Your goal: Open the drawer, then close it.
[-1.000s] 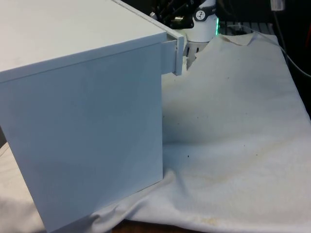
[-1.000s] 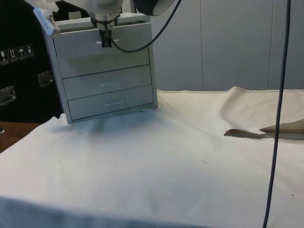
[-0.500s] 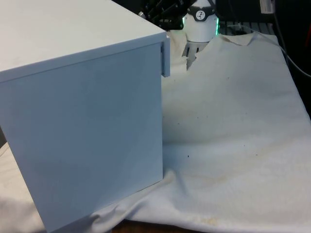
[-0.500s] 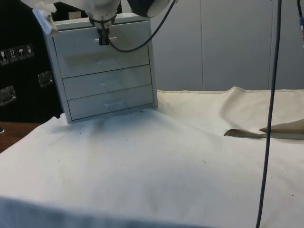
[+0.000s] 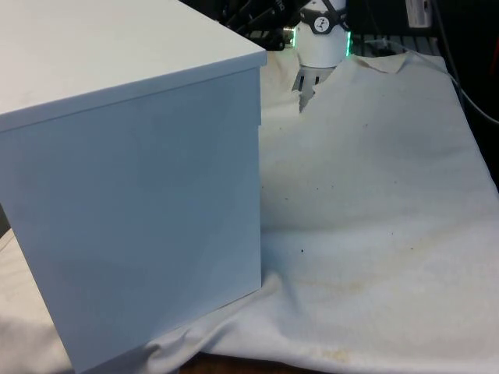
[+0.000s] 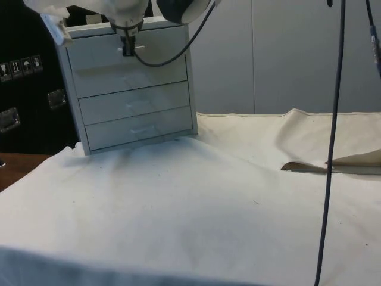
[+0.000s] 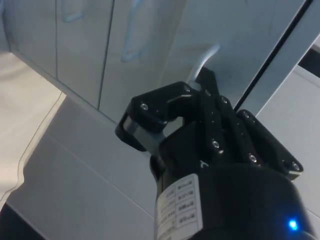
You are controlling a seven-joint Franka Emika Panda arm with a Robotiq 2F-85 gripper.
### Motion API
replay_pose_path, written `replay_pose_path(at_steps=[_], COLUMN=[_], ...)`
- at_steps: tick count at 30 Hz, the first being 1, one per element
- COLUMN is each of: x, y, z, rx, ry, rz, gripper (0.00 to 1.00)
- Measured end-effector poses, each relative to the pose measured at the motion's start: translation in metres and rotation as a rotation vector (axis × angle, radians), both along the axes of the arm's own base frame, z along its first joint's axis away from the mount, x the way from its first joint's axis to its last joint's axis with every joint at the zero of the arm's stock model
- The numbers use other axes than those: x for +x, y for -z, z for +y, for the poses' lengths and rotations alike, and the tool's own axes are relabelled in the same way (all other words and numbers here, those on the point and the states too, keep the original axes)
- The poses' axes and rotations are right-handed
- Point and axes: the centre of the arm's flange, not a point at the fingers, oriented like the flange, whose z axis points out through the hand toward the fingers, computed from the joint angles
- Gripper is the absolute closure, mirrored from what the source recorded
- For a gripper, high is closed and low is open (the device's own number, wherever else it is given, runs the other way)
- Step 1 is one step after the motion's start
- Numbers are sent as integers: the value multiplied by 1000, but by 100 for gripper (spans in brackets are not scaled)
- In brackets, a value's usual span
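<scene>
Fingers [image 7: 170, 107] of the black two-finger gripper [image 6: 127, 47] look clamped on the thin white handle [image 7: 202, 62] of the top drawer [image 6: 128, 59]. We see that drawer flush in the white four-drawer chest [image 5: 132, 195].

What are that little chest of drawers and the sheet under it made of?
The chest of drawers looks like white painted or laminated board, judging by its flat panels, crisp edges and smooth matte faces. The cloth seems woven fabric, off-white: it wrinkles, folds and shows faint stains.
</scene>
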Motion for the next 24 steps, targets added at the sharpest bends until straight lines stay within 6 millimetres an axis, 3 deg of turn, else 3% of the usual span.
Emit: replay_pose_path(at_steps=[24], x=[4], y=[1], z=[-4], rx=[-3], ry=[28], rz=[-30], gripper=[100])
